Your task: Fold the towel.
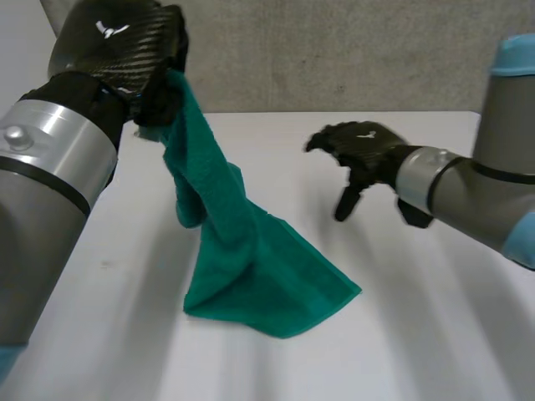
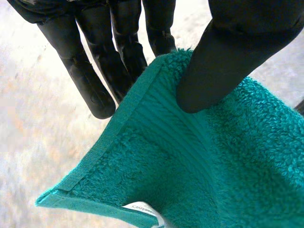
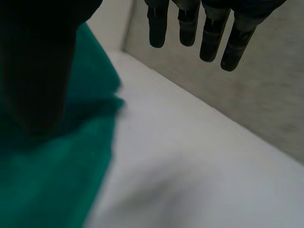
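1. Towel (image 1: 251, 259) — teal terry cloth — hangs from the left hand (image 1: 117, 50) at the far left, its lower part bunched on the white table (image 1: 435, 334) near the middle.
2. Left hand pinches a hemmed edge close to a corner, thumb against fingers through the cloth; the right hand (image 1: 364, 150) hovers right of the towel, apart from it, fingers relaxed, holding nothing.
3. Step in hand, by my judgement: lifting the towel out, no fold made yet.
4. Next, the right hand likely needs to take a second corner so the cloth can be spread flat.
5. Long axis runs from the raised far-left end down toward the near right, where a loose corner points.
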### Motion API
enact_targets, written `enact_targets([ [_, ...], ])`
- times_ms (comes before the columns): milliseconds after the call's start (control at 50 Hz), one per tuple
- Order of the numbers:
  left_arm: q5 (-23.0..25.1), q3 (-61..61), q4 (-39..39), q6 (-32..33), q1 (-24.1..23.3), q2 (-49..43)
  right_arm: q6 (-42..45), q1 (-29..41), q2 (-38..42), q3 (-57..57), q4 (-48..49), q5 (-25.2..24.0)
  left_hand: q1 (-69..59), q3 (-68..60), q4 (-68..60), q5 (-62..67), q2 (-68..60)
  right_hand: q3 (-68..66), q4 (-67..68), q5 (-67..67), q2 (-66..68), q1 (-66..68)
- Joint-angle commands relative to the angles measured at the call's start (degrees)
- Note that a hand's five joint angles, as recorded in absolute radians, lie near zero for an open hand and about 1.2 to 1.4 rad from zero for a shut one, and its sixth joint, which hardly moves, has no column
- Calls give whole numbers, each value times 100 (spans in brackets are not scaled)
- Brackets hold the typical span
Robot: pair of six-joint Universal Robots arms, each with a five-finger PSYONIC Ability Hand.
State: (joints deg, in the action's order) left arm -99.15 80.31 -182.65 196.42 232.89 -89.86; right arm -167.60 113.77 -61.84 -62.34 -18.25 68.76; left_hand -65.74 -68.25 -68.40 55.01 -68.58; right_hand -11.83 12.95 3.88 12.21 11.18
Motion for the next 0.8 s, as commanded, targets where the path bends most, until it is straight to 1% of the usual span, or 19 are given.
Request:
enact_targets([
  [20,1,-42,45,924,-621,82,-1257,242,1401,1223,-109,-2013,-1426,-1175,-1160,1499,-1142,183,-295,-388,-221,-118],
  [40,1,-42,45,924,-622,82,-1318,277,1550,1320,-152,-2259,-1426,-1175,-1160,1499,-1142,183,-295,-388,-221,-118],
  [60,1,-16,45,1038,-674,82,-1319,278,1552,1321,-153,-2261,-1426,-1175,-1160,1499,-1142,183,-295,-388,-221,-118],
  [80,1,19,45,1126,-692,82,-1432,356,1996,1591,-405,-2836,-1426,-1175,-1160,1499,-1142,183,-295,-388,-221,-118],
  [100,1,20,45,1127,-692,82,-1433,383,2148,1689,-530,-2989,-1426,-1175,-1160,1499,-1142,183,-295,-388,-221,-118],
  [200,1,29,45,1144,-657,65,-1398,638,2668,2059,-1005,-3123,-1426,-1175,-1160,1499,-1142,183,-295,-388,-221,-118],
  [260,1,20,19,1144,-639,47,-1407,779,3089,2656,-1330,-3018,-1426,-1175,-1160,1499,-1142,-3147,3035,2943,3109,3213],
  [300,-8,-24,1,1153,-604,47,-1555,805,3134,3077,-1322,-2468,-1426,-1175,-1160,1499,-1142,-6799,6687,6594,6761,6864],
  [320,-8,-24,1,1153,-604,47,-1635,831,3125,3209,-1296,-2203,-1426,-1175,-1160,1499,-1142,-6816,6705,6612,6778,6882],
  [340,-8,-42,1,1153,-596,39,-1635,831,3125,3211,-1295,-2200,-1426,-1175,-1160,1499,-1142,-6817,6705,6612,6779,6882],
  [420,-17,-191,-130,1153,-411,-14,-1899,744,2933,3676,-779,-623,-1426,-1175,-1160,1499,-1142,-6817,6705,6612,6779,6882],
  [460,-17,-217,-279,1153,-236,-49,-1882,656,2652,3616,-558,-285,-1426,-1175,-1160,1499,-1142,-6817,6705,6612,6779,6882],
  [480,-17,-218,-280,1153,-235,-49,-1882,656,2650,3615,-557,-284,-1426,-1175,-1160,1499,-1142,-6817,6705,6612,6779,6882],
  [540,-17,-191,-543,1153,46,-102,-1409,182,1352,2809,-233,103,-1426,-1175,-1160,1499,-1142,-6817,6705,6612,6779,6882],
  [580,-17,-156,-614,1153,116,-128,-323,-3,283,1766,-13,111,-1426,-1175,-1160,1499,-1142,-6817,6705,6612,6779,6882],
  [620,-8,-112,-667,1144,169,-234,5,-12,51,1508,-4,112,-1426,-1175,-1160,1499,-1142,-6817,6705,6612,6779,6882],
  [660,-17,-8,-676,1144,195,-417,1294,-21,-642,491,-82,252,-1426,-1175,-1160,1499,-1142,-6817,6705,6612,6779,6882],
  [760,-43,231,-658,1100,310,-840,2370,58,-900,-662,-765,392,-1426,-1175,-1160,1499,-1142,-6817,6705,6612,6779,6882],
  [800,-34,301,-649,1083,345,-928,2451,75,-883,-796,-899,419,-1426,-1175,-1160,1499,-1142,-6817,6705,6612,6779,6882],
])
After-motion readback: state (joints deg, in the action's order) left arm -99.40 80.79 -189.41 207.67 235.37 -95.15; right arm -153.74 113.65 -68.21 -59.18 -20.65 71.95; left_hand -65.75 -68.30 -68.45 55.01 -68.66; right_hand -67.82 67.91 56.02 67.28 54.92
